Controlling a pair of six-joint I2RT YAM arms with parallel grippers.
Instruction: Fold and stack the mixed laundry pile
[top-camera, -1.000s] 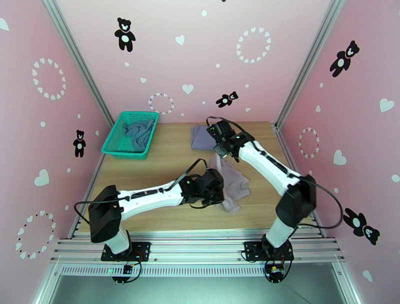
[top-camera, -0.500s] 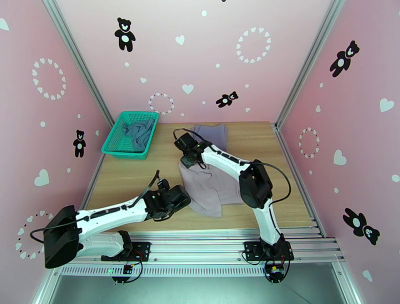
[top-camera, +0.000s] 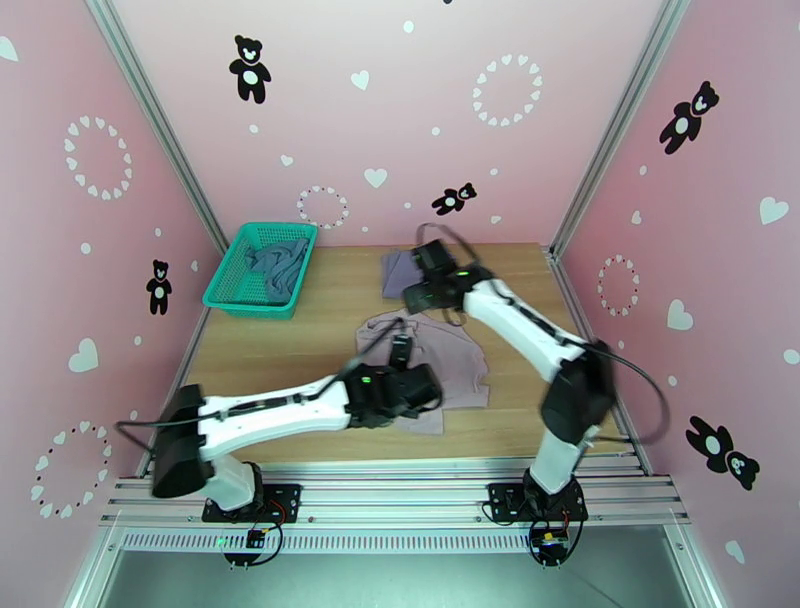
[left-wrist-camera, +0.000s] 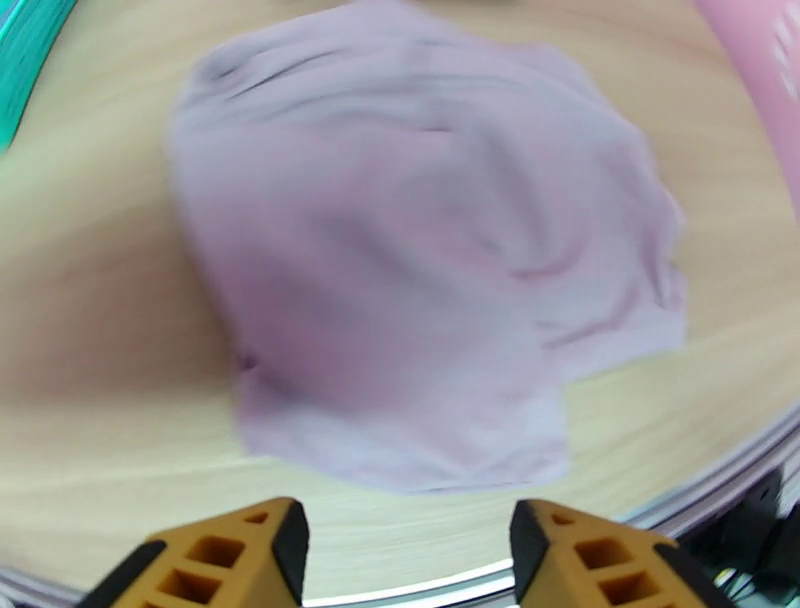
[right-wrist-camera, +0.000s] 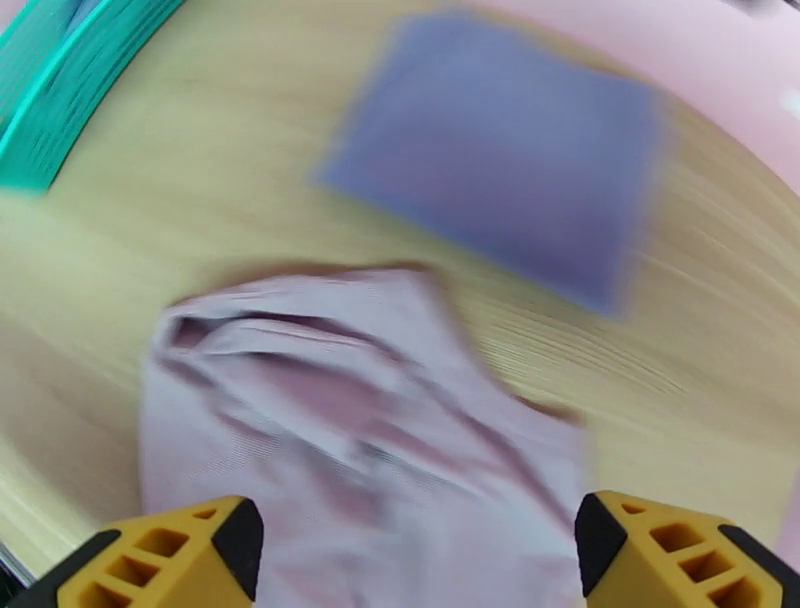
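So, on your wooden table (top-camera: 280, 345), the pale mauve garment (top-camera: 455, 350) lay spread and rumpled at the middle, its near edge partly hidden by your left arm. The green basket (top-camera: 250, 305) sat at the far left corner, the grey-blue top (top-camera: 278, 262) bunched inside. The grey-lavender garment (top-camera: 397, 273) lay folded flat just beyond the mauve one. Your left gripper (left-wrist-camera: 407, 525) hung over the mauve cloth's near edge, jaws parted, holding nothing; your right gripper (right-wrist-camera: 417, 525) gaped wider above its far edge, likewise empty.
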